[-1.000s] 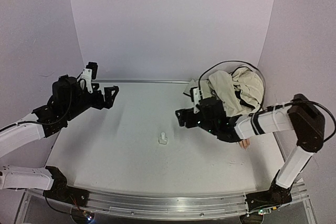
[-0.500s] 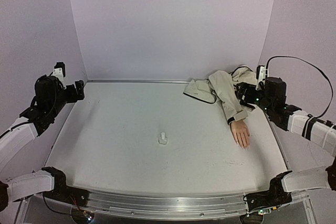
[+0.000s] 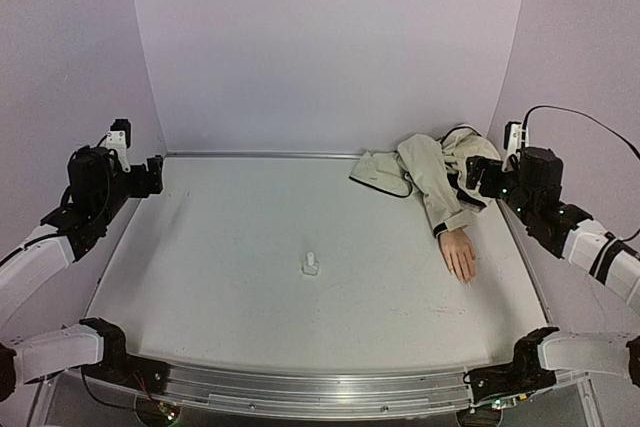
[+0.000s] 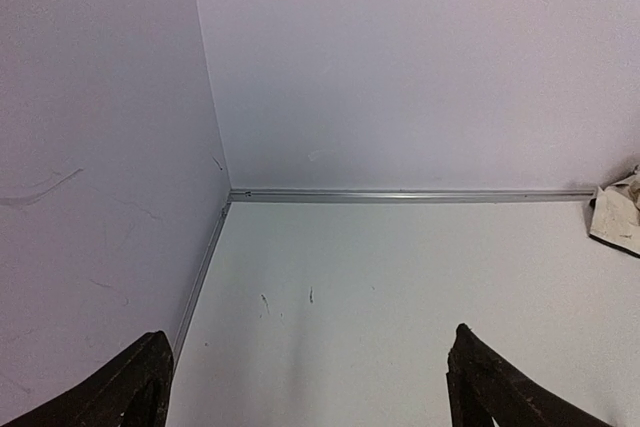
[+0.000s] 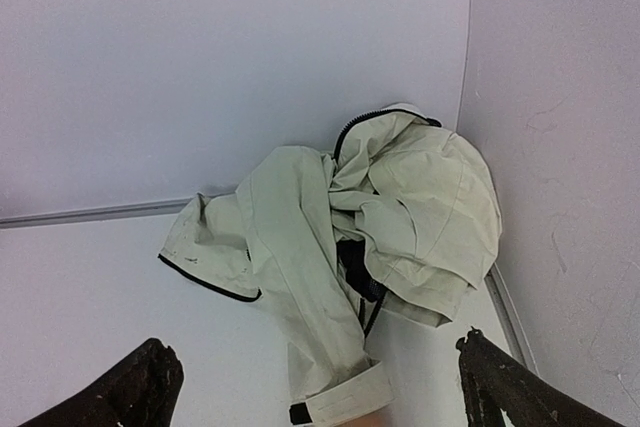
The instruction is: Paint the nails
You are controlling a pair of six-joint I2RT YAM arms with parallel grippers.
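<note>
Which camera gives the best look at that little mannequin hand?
The top external view: the mannequin hand lies fully visible, poking from the beige sleeve. The right wrist view shows the cuff but cuts the hand off; the left wrist view misses it.

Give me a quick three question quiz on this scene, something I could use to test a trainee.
1. True or false: the small white bottle stands alone near the middle of the table, with no gripper touching it.
2. Where does the mannequin hand lie?
A) at the table's left edge
B) on the table's right side, at the cuff of the beige jacket
C) against the middle of the back wall
3. Fill in the blank: the left gripper and the right gripper both hold nothing, and their fingers are ____.

Key: 1 true; 2 B; 3 open.
</note>
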